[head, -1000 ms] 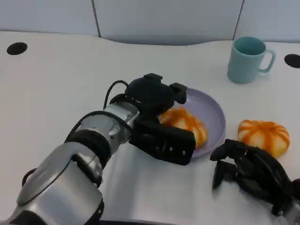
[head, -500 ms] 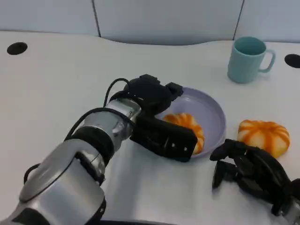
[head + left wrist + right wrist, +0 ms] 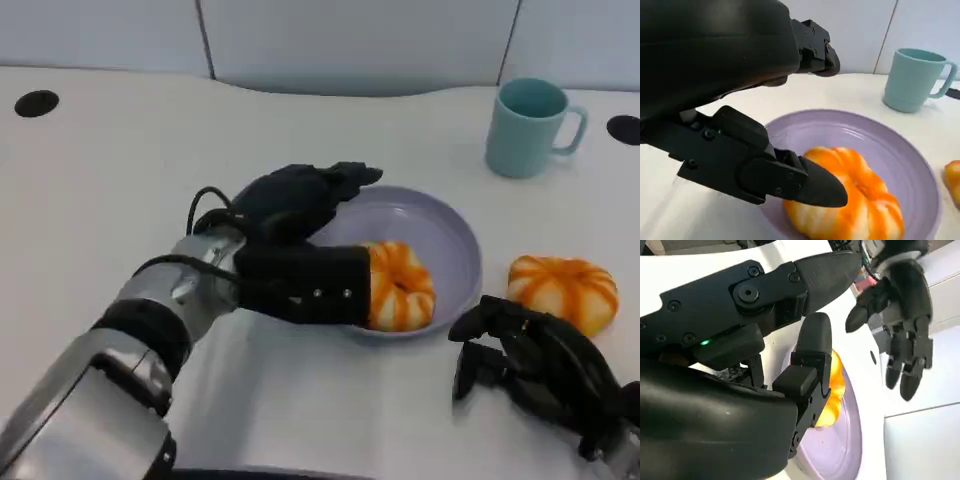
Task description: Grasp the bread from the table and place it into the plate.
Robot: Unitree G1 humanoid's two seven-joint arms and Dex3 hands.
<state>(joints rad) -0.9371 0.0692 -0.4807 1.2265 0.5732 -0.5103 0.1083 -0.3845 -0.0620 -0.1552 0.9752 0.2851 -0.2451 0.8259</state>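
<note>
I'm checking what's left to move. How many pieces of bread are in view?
2. One bread lies in the purple plate, by the left hand. The other bread sits on the table, right of the plate, near the right hand.

Orange-striped bread (image 3: 400, 287) lies in lilac plate (image 3: 440, 225) – near front rim, w/ 2nd bun (image 3: 562, 289) just beside plate.

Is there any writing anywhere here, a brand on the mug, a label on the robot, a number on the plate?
None: no readable text in any view.
The mug, the plate and both bread rolls are plain.
The left hand bears only screws and, in the left wrist view, a small green light, no lettering.
</note>
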